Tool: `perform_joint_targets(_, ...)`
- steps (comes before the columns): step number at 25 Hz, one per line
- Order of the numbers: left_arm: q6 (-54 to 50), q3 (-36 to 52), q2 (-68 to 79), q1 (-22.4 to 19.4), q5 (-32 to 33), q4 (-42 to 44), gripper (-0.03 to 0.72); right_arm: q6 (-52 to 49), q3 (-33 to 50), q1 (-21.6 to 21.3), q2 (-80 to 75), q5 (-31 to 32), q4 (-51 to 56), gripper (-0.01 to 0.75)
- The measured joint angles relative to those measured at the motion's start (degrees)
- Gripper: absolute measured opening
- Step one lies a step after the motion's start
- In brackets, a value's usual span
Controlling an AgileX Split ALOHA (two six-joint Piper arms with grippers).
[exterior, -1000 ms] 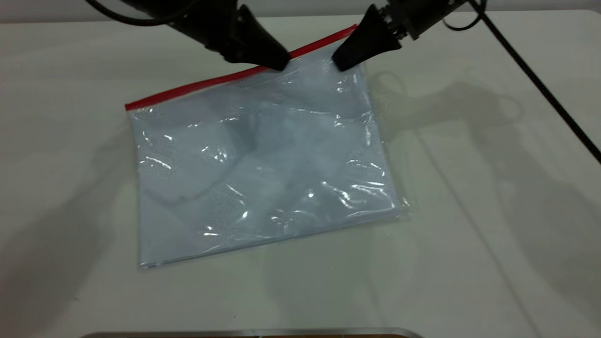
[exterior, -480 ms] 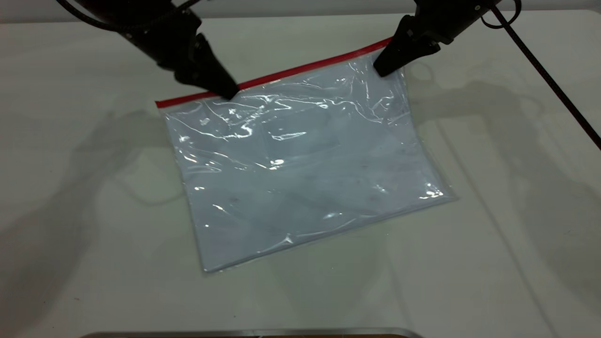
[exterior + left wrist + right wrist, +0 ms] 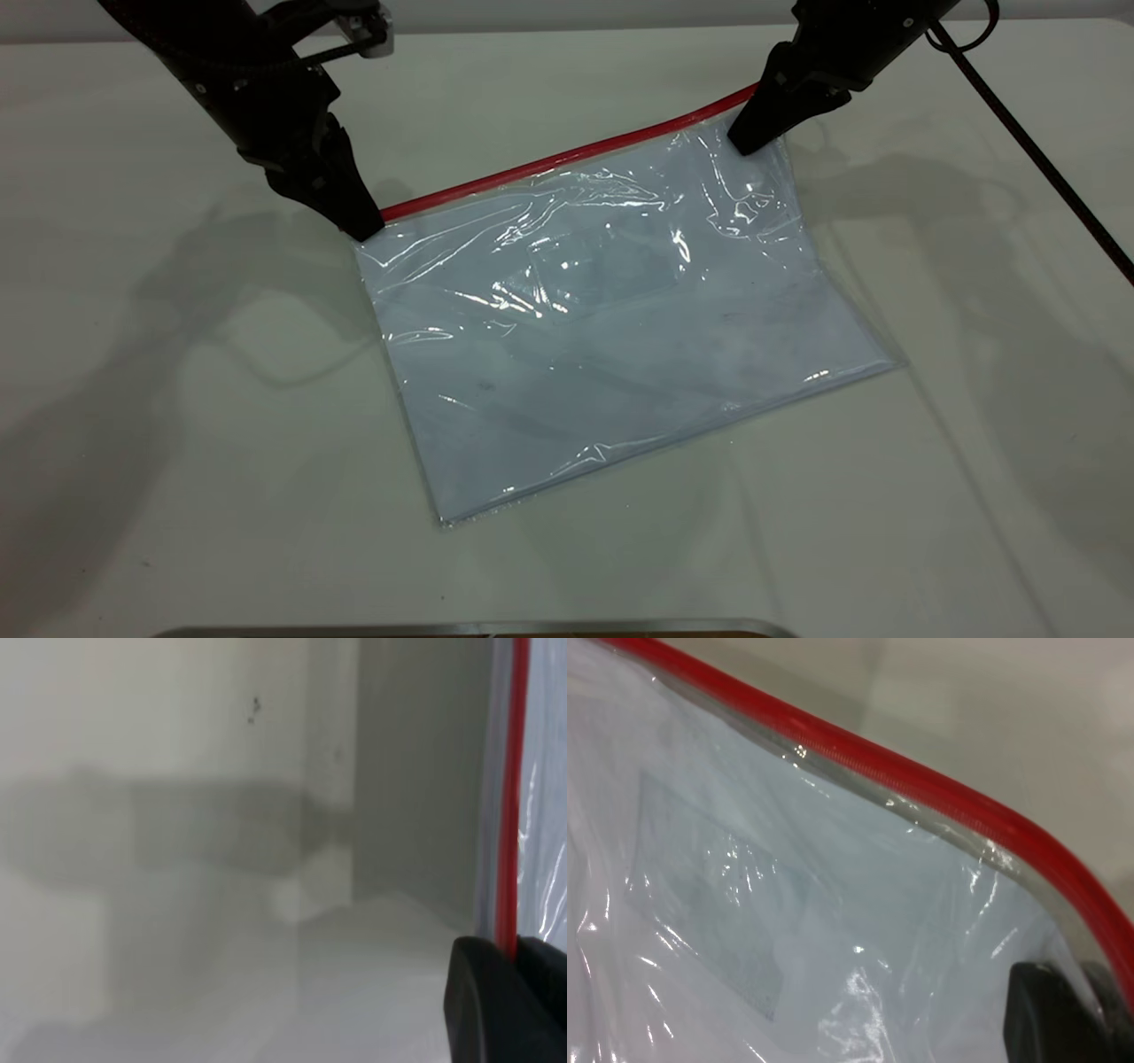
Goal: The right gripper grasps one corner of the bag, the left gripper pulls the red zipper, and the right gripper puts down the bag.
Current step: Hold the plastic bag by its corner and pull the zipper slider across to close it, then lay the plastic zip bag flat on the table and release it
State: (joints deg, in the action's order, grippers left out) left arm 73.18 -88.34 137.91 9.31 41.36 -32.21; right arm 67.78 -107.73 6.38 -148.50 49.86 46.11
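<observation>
Both arms slanted down onto the bag (image 3: 620, 328) on the table (image 3: 177, 443): left gripper (image 3: 359, 226) pinched the red zipper (image 3: 567, 158) end, right gripper (image 3: 744, 142) clamped the opposite zipper-side corner, lifting it slightly.

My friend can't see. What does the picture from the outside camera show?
A clear plastic bag lies on a white table, held at both ends of its red zipper. The left gripper pinches the zipper's left end, and the right gripper pinches the bag's far right corner.
</observation>
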Motion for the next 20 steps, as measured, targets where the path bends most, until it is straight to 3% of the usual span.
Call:
perform_joint_targets(4, -1.0, 0.0, 0.0, 0.1, 0.2, 1.1, 0.055, -0.2, 0.0, 0.1, 0.0, 0.0, 0.1, 0.074)
perform_joint_targets(8, -1.3, 0.0, 0.0, 0.1, 0.6, 2.5, 0.104, -0.5, 0.0, 0.0, 0.0, -1.1, -0.4, 0.196)
perform_joint_targets(10, -1.7, 0.0, 0.0, -0.1, 0.9, 3.6, 0.166, -1.3, 0.0, -0.2, 0.0, -2.3, -0.9, 0.302)
perform_joint_targets(15, -8.4, -2.1, -0.9, -0.1, 0.9, 3.6, 0.403, -4.4, -0.2, -0.5, 0.1, -5.0, -2.8, 0.582)
perform_joint_targets(17, -13.1, -4.2, -2.4, -0.1, 0.9, 4.8, 0.483, -7.2, -1.0, -0.5, 0.7, -5.7, -5.1, 0.637)
perform_joint_targets(20, -21.9, -7.2, -6.0, -0.1, 2.6, 9.7, 0.573, -13.2, -2.6, -0.5, 4.0, -5.6, -10.3, 0.651)
